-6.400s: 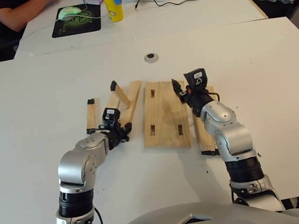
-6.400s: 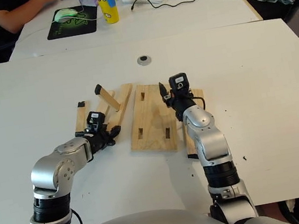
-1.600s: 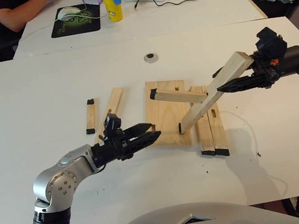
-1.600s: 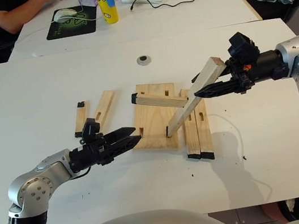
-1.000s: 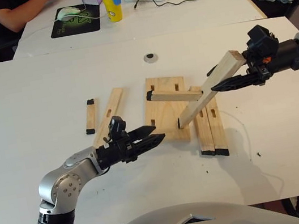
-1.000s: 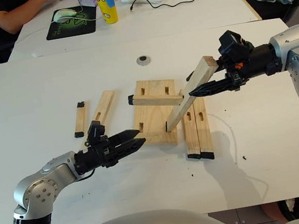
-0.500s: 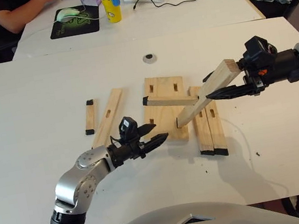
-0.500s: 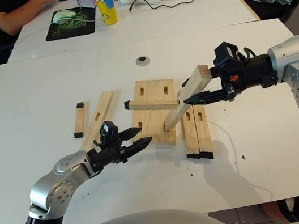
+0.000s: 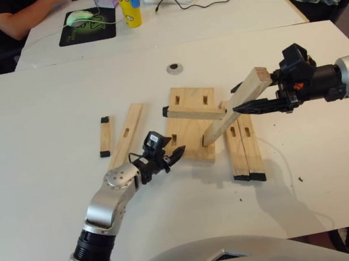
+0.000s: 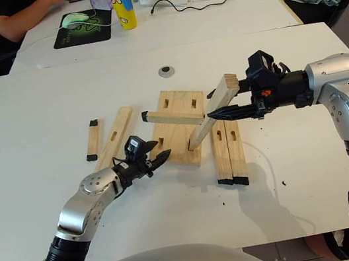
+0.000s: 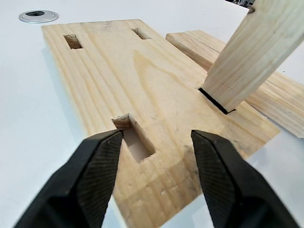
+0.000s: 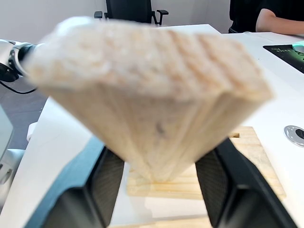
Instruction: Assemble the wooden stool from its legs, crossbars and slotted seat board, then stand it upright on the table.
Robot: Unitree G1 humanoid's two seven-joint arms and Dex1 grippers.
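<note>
The slotted seat board (image 9: 189, 126) lies flat at mid-table. My right gripper (image 9: 242, 103) is shut on a tilted wooden leg (image 9: 241, 107) that has a crossbar (image 9: 193, 113) joined to it and sticking out to the left. The leg's black-tipped lower end (image 11: 216, 99) comes down on the board near its near right slot. In the right wrist view the leg's top end (image 12: 152, 95) sits between my fingers (image 12: 110, 187). My left gripper (image 9: 175, 153) is open at the board's near edge, its fingers (image 11: 97, 171) straddling a slot (image 11: 135, 142).
Two more legs (image 9: 244, 149) lie side by side right of the board. A slotted leg (image 9: 128, 133) and a short crossbar (image 9: 104, 135) lie to its left. A round grommet (image 9: 176, 68) is farther back. A second table holds a bottle (image 9: 130, 0) and cables.
My right gripper has lifted the leg with its crossbar and now holds it with its lower end on the board. My left gripper has moved right to the board's near left corner.
</note>
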